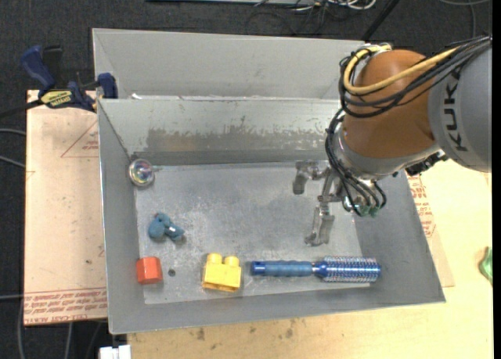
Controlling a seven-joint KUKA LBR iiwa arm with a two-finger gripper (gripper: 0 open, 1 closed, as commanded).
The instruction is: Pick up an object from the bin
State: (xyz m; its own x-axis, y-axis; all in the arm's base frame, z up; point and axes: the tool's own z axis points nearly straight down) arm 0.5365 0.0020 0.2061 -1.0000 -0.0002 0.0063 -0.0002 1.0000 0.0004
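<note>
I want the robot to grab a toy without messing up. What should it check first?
1. Gripper open: ok.
2. Nothing between its fingers: ok.
3. Gripper right over a toy: not ok; bare bin floor lies below it, and the blue brush is nearest, by the near wall.
4. Brush apart from the yellow block: ok.
5. Gripper's height above the floor: cannot tell.

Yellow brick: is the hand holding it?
No, the yellow brick lies on the bin floor between an orange block and a blue brush, apart from the hand.
</note>
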